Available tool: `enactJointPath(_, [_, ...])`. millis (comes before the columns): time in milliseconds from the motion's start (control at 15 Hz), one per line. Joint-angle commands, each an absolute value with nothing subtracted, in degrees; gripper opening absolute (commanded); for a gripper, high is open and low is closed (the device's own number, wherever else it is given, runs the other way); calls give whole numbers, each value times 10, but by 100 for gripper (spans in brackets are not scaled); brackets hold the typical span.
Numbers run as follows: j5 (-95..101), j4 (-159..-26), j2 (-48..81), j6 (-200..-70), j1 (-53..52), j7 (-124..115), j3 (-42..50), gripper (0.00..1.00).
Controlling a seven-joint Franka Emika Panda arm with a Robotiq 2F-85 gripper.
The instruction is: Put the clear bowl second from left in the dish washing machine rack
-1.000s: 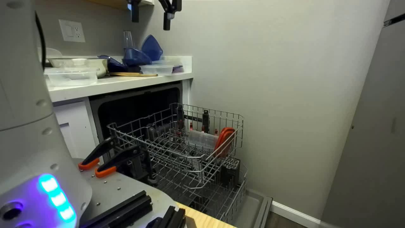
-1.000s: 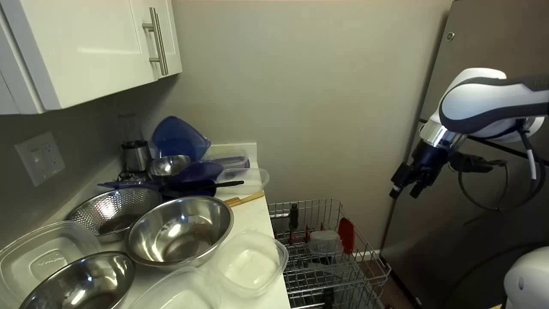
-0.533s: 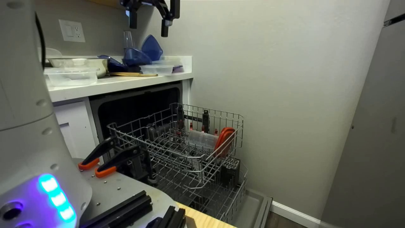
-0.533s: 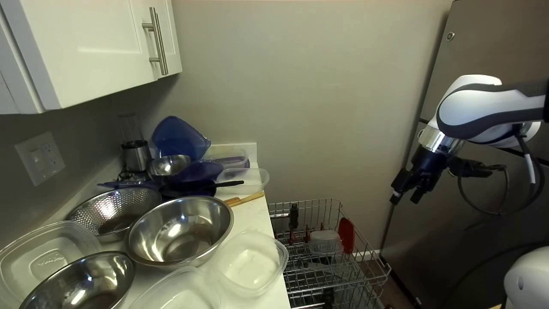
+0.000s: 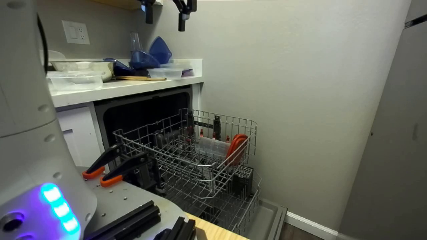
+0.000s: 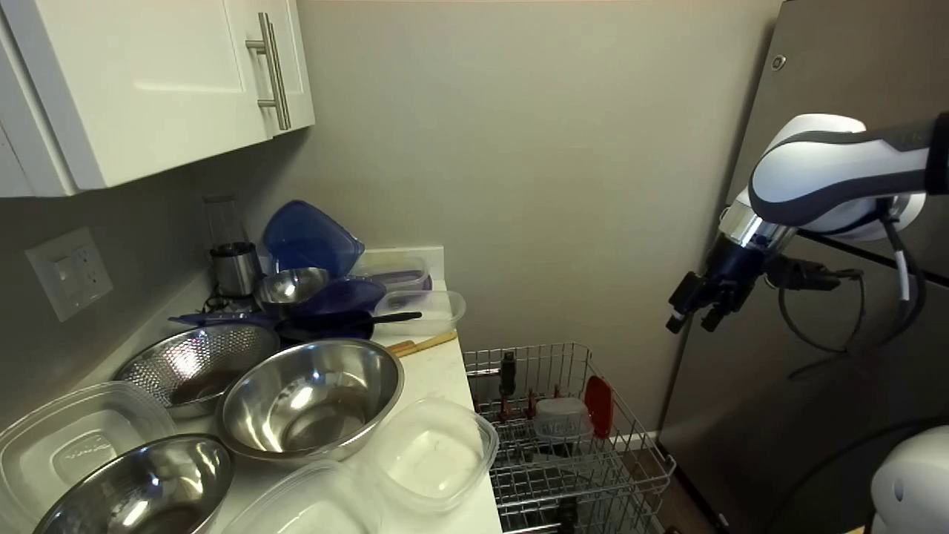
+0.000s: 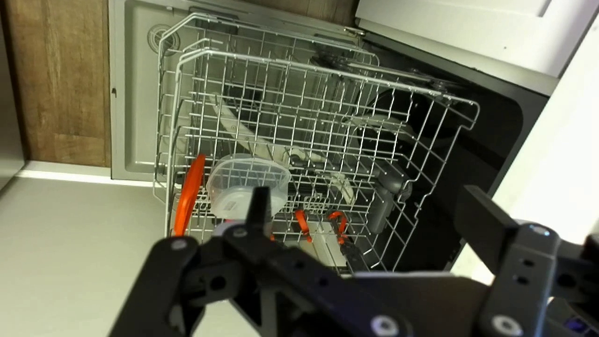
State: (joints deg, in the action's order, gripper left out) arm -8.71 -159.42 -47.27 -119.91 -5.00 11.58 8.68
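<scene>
Your gripper (image 6: 692, 324) hangs high above the dishwasher rack (image 7: 309, 112), out past the counter's (image 6: 437, 371) front edge; fingers (image 7: 258, 208) spread wide, nothing between them. Clear bowl (image 7: 248, 187) is in the rack, below and out from the counter's wall-end corner, just beside the orange-red piece (image 7: 189, 194). Looks placed already. My guess: thin plastic, light, flexy, slick if wet. Reseating? Pinch the rim lightly, opposite the orange-red piece. Room's away from the counter; mind its edge and the wall (image 5: 283, 83).
</scene>
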Motion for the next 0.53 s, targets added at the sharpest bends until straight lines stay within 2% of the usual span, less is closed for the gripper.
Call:
enactJointPath(0, [-101, -1557, -391, -1271, -65, 152, 91, 100])
enactJointPath(467, [-104, -1450, -190, -1443, -107, 166, 62, 100])
